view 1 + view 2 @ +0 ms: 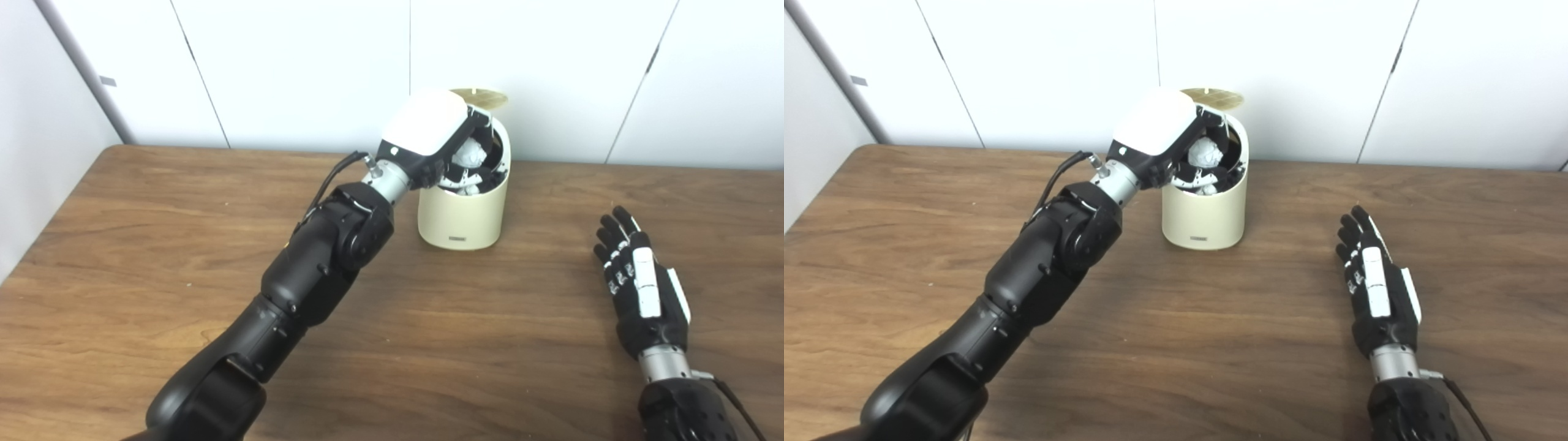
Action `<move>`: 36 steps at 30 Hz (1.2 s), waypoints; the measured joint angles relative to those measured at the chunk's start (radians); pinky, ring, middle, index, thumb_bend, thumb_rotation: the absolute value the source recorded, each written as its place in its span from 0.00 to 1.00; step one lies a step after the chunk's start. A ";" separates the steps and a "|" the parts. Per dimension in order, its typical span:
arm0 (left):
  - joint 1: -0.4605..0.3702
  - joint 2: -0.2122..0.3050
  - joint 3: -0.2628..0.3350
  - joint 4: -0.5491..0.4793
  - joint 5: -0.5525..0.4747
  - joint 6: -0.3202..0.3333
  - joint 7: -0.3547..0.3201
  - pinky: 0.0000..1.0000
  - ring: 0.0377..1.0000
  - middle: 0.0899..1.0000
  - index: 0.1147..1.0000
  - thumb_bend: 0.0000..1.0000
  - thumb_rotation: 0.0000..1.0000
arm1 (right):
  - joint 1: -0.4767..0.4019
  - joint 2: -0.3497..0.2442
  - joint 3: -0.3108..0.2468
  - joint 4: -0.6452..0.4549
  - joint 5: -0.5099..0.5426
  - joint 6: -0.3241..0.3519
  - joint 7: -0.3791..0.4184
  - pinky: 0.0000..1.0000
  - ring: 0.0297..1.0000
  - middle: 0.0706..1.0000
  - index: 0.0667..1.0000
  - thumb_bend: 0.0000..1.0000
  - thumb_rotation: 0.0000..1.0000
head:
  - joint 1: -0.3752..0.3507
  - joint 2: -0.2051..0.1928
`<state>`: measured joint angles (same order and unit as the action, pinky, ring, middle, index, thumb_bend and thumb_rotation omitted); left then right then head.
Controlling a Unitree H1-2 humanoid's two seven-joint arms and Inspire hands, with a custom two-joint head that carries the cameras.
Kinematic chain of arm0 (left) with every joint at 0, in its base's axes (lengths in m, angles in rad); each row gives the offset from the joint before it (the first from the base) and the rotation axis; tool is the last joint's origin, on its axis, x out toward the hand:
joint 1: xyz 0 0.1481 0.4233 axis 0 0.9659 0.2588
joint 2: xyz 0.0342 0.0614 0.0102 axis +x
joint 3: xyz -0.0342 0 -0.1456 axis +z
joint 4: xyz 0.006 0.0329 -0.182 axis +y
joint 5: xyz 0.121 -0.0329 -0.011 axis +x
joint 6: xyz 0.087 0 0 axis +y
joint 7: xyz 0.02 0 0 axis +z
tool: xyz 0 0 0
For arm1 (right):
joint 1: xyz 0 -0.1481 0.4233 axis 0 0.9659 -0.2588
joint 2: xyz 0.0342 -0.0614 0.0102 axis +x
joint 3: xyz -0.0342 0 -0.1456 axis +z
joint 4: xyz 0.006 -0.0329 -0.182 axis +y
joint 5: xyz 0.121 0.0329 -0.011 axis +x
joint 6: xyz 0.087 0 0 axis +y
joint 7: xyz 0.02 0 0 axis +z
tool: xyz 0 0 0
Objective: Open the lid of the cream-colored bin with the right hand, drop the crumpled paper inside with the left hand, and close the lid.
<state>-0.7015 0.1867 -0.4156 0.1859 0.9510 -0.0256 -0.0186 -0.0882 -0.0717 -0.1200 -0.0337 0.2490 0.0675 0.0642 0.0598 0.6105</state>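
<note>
- White wall panels back a wooden worktop (153, 245).
- Left hand (429, 138) over the open cream-colored bin (462, 214), fingers (1195, 179) curled around the crumpled paper (1206, 152).
- Lid (481, 97) stands raised; dropping and closing remain.
- Right hand (1375, 303) hovers above the worktop, fingers spread, holding nothing.

A wooden counter (153, 257) fills the lower part of both views, its brown top marked with darker streaks of grain and its far left corner rounded. Behind it stands a white wall (306, 67) made of flat panels, split by thin dark seams, some upright and some slanted. At the far left a grey strip (86, 67) runs slantwise down the wall toward the counter's back edge.
</note>
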 measured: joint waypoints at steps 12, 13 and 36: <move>0.000 0.014 -0.023 0.000 0.077 0.018 0.017 0.63 0.69 0.68 0.43 0.52 0.04 | 0.002 -0.005 0.005 -0.005 -0.013 0.006 0.001 0.95 0.94 0.89 0.89 0.56 0.84 | 0.003 0.008; 0.000 0.014 -0.023 0.000 0.078 0.020 0.016 0.64 0.69 0.69 0.43 0.52 0.04 | 0.003 -0.007 0.006 -0.006 -0.016 0.006 0.001 0.95 0.93 0.89 0.88 0.56 0.83 | 0.003 0.008; 0.030 -0.038 0.065 0.015 -0.052 -0.028 0.167 0.33 0.40 0.48 0.38 0.48 0.00 | 0.007 -0.017 0.004 -0.016 -0.011 0.025 0.014 0.96 0.94 0.87 0.89 0.51 0.84 | 0.012 0.015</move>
<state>-0.6715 0.1490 -0.3507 0.2014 0.8986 -0.0532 0.1483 -0.0816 -0.0886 -0.1158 -0.0498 0.2380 0.0927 0.0784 0.0721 0.6258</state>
